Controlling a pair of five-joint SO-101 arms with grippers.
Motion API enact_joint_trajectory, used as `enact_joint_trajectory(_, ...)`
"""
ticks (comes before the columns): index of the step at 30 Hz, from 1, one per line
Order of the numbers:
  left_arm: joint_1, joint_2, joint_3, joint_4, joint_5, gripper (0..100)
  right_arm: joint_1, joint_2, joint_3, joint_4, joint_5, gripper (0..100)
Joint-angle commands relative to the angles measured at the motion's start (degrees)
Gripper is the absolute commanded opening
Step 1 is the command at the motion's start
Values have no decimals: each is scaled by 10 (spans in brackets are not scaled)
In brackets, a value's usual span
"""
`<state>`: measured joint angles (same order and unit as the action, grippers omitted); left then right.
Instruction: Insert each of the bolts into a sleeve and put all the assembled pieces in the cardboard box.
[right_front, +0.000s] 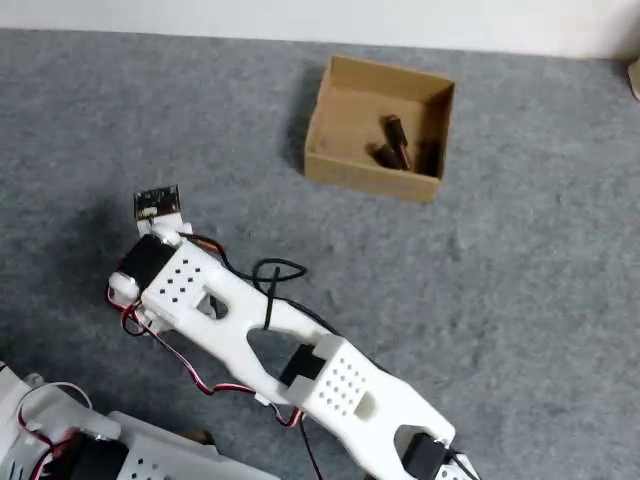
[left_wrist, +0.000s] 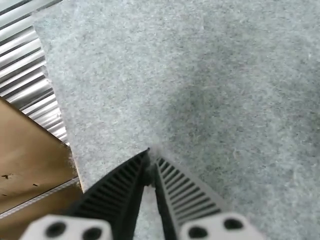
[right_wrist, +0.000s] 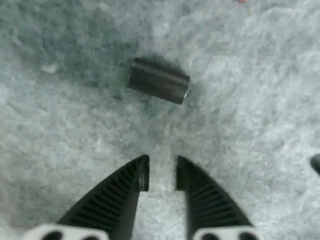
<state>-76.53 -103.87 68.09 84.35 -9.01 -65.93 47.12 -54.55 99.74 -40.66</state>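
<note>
Looking down: grey mat covers table. White arm stretched across it. Box at far side, well apart from arm, dark pieces lying inside. Right gripper over mat, jaws slightly parted, holding nothing. Left gripper pinched closed, empty, near mat edge. Sleeve on its side on mat, near right gripper's tips, not touching.

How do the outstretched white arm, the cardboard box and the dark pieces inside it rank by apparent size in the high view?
1. white arm: largest, though it may be nearer the camera.
2. cardboard box.
3. dark pieces: far smaller than the box.
</note>
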Motion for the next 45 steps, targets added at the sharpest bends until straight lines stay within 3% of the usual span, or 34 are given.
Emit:
enact_joint_trajectory(1,-9,-1,-1,-3,-1,7,-1,-6,0,11,-4,134)
enact_joint_trajectory(3,-9,-1,0,-3,-1,7,-1,-6,0,11,13,134)
enact_joint_trajectory(12,-9,-1,21,-20,-1,7,-2,-5,0,-29,300,134)
enact_joint_trajectory(22,-9,-1,27,-26,-1,7,9,-3,3,-87,462,134)
enact_joint_trajectory(32,-9,-1,27,-26,-1,7,33,-3,61,-150,568,134)
enact_joint_trajectory(45,-9,-1,27,-26,-1,7,61,56,88,-218,608,134)
